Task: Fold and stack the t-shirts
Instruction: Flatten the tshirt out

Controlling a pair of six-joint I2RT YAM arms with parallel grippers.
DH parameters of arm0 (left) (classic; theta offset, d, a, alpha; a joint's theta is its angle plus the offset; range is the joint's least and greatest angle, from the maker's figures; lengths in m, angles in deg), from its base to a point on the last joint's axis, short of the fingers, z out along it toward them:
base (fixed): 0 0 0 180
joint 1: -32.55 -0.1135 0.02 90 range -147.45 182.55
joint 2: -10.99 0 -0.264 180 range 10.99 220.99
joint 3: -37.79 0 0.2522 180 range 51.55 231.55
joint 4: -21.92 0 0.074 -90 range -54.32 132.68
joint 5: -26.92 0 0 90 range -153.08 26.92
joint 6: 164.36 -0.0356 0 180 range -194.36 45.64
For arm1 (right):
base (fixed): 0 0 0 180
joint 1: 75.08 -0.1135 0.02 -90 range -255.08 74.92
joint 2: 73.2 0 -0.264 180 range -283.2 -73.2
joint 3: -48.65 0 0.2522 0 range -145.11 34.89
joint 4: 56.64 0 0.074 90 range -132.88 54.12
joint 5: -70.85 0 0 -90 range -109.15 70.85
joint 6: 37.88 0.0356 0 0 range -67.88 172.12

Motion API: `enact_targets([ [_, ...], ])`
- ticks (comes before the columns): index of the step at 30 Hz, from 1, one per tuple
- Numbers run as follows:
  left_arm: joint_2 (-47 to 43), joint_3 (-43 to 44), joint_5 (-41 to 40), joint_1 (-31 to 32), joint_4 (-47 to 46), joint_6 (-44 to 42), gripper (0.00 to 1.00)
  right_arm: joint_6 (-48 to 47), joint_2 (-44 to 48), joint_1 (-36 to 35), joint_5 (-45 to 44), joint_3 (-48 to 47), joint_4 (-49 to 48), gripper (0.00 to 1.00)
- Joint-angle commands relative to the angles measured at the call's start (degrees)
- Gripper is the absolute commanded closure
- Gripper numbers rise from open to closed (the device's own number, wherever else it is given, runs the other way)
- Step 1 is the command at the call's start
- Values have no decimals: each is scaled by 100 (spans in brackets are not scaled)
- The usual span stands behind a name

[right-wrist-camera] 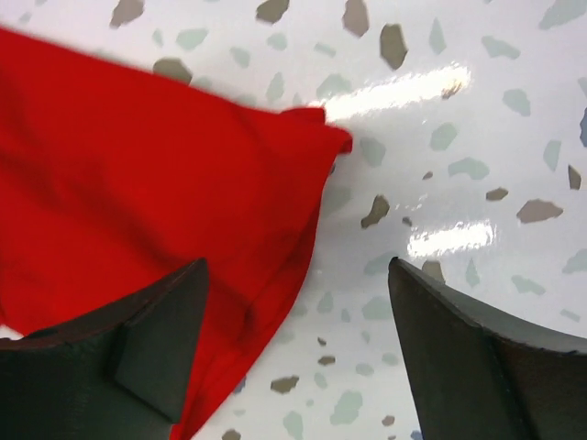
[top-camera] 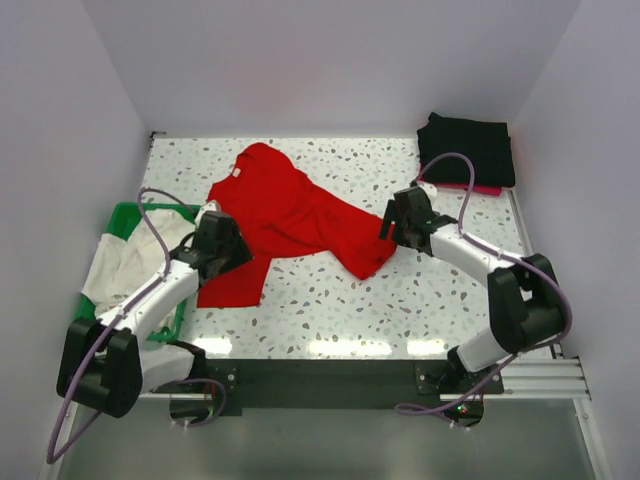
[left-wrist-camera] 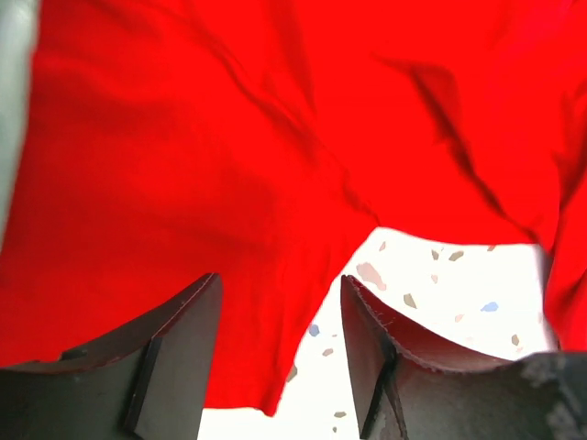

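Note:
A bright red t-shirt (top-camera: 290,215) lies crumpled and partly spread across the middle of the speckled table (top-camera: 330,300). My left gripper (top-camera: 228,248) hovers over the shirt's near left edge. It is open, and in the left wrist view the red cloth (left-wrist-camera: 229,165) lies below and between its fingers (left-wrist-camera: 174,353), ungripped. My right gripper (top-camera: 392,228) is open at the shirt's right tip. In the right wrist view a corner of the red cloth (right-wrist-camera: 138,183) reaches under the left finger (right-wrist-camera: 165,344). Black folded t-shirts (top-camera: 468,150) sit at the back right. A white t-shirt (top-camera: 125,265) hangs from the basket.
A green plastic basket (top-camera: 125,212) stands at the table's left edge beside the left arm. A pink strip (top-camera: 480,188) shows under the black stack. White walls close in the back and both sides. A dark rail (top-camera: 320,375) runs along the near edge.

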State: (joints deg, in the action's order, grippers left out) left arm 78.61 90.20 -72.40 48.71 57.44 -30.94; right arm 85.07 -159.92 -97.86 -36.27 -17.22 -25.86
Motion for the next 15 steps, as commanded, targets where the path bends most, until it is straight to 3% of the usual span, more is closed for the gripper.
enact_targets([
  [1,41,-165,-246,203,-418,272,43,203,-562,301,-169,-517,-611,19],
  [9,191,-692,-430,273,-550,422,50,274,-1706,354,60,-1406,-647,34],
  [12,261,-815,-491,282,-567,474,53,247,-1910,363,60,-1556,-594,47],
  [15,331,-930,-562,291,-594,510,63,186,-1998,406,78,-1678,-568,67],
])
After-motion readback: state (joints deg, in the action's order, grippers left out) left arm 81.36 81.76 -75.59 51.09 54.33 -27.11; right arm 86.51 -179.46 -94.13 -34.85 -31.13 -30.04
